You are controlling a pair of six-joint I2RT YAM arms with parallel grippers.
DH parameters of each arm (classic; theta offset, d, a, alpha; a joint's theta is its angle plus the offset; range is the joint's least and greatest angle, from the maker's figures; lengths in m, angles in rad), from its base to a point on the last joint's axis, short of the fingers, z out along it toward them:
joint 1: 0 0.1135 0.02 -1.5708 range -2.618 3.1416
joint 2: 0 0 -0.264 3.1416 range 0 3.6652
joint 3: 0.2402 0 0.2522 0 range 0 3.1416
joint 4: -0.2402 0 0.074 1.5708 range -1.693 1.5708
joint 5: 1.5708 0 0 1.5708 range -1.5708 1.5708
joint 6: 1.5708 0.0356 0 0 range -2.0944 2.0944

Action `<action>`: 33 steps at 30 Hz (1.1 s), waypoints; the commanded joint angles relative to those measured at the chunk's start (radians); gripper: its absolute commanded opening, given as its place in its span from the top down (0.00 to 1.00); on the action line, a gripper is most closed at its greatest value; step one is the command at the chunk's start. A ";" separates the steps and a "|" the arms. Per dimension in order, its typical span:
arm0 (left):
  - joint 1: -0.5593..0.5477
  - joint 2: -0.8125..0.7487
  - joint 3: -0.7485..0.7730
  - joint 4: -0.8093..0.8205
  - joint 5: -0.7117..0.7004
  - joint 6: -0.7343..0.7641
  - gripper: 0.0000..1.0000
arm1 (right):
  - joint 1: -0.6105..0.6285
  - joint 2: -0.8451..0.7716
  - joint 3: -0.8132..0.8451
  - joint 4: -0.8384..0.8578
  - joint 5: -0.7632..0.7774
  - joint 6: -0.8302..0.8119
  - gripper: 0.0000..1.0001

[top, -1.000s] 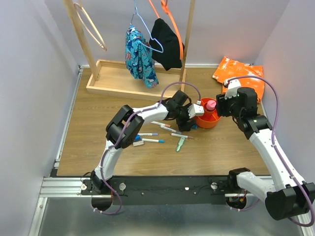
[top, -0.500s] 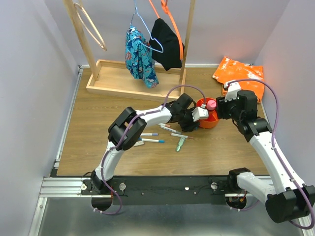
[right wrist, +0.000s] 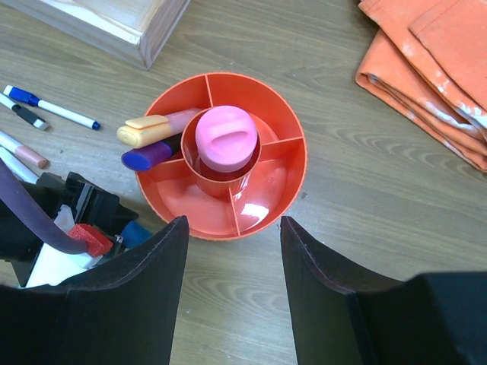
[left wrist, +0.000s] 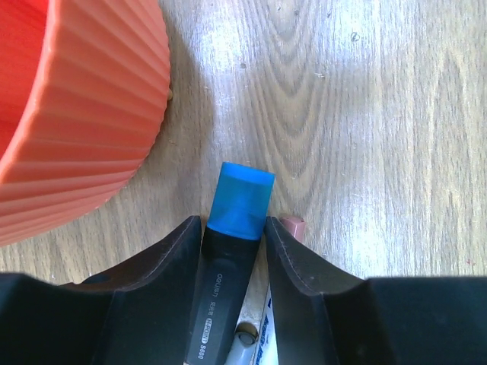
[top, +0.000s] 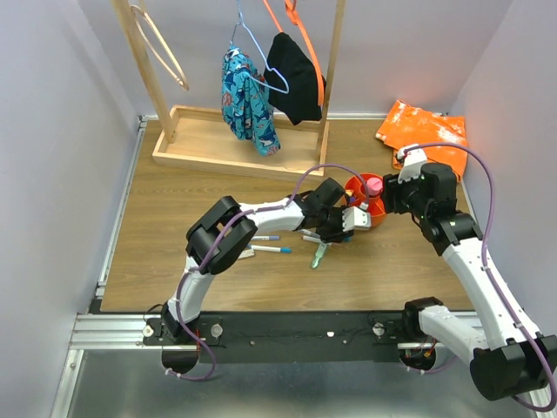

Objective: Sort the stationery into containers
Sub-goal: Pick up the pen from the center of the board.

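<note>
A black highlighter with a blue cap point(left wrist: 242, 199) lies on the wooden table just beside the orange cup point(left wrist: 76, 114). My left gripper point(left wrist: 234, 224) is shut on it, one finger on each side. A white pen point(left wrist: 262, 334) and a pink-capped pen point(left wrist: 292, 223) lie under and beside that grip. The cup point(right wrist: 293, 163) holds a pink highlighter point(right wrist: 224, 137) upright in its middle well, with a yellow one point(right wrist: 148, 129) and a purple one point(right wrist: 148, 156) in a side section. My right gripper point(right wrist: 232, 228) hangs open above the cup's right side, holding nothing.
Blue-capped pens point(top: 271, 249) and a mint-green piece point(top: 319, 254) lie left of the cup point(top: 376, 219). An orange bag point(top: 422, 131) sits at the back right. A wooden rack base point(top: 209, 144) with hanging clothes point(top: 248, 100) stands behind.
My left gripper has slid over the table beside the cup and its jaws have narrowed onto the black highlighter. The right arm has hardly moved.
</note>
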 commanded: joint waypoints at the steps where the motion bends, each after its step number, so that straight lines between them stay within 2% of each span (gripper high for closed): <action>1: -0.021 0.052 -0.013 -0.096 -0.069 0.031 0.51 | -0.008 -0.024 -0.020 0.016 -0.011 0.016 0.41; 9: -0.056 0.092 0.027 -0.123 -0.088 0.067 0.52 | -0.010 -0.024 -0.023 0.019 -0.018 0.018 0.41; 14: -0.067 0.093 0.030 -0.188 -0.068 0.085 0.74 | -0.010 -0.017 -0.003 0.008 -0.022 0.012 0.44; 15: -0.067 0.086 0.033 -0.208 -0.050 0.094 0.85 | -0.010 -0.017 0.009 -0.001 -0.021 0.010 0.45; 18: -0.067 0.029 0.028 -0.291 0.007 0.131 0.95 | -0.010 -0.015 0.048 -0.032 -0.012 0.007 0.49; 23: -0.064 -0.130 0.000 -0.356 0.107 0.198 0.99 | -0.010 -0.009 0.114 -0.075 0.023 0.009 0.50; 28: -0.042 -0.273 0.132 -0.488 0.283 0.297 1.00 | -0.010 -0.004 0.141 -0.107 0.064 0.018 0.41; 31: -0.007 -0.319 0.223 -0.502 0.348 0.291 1.00 | -0.010 0.011 0.157 -0.133 0.058 0.033 0.41; 33: 0.024 -0.350 0.252 -0.417 0.389 0.199 1.00 | -0.010 0.023 0.167 -0.134 0.060 0.042 0.40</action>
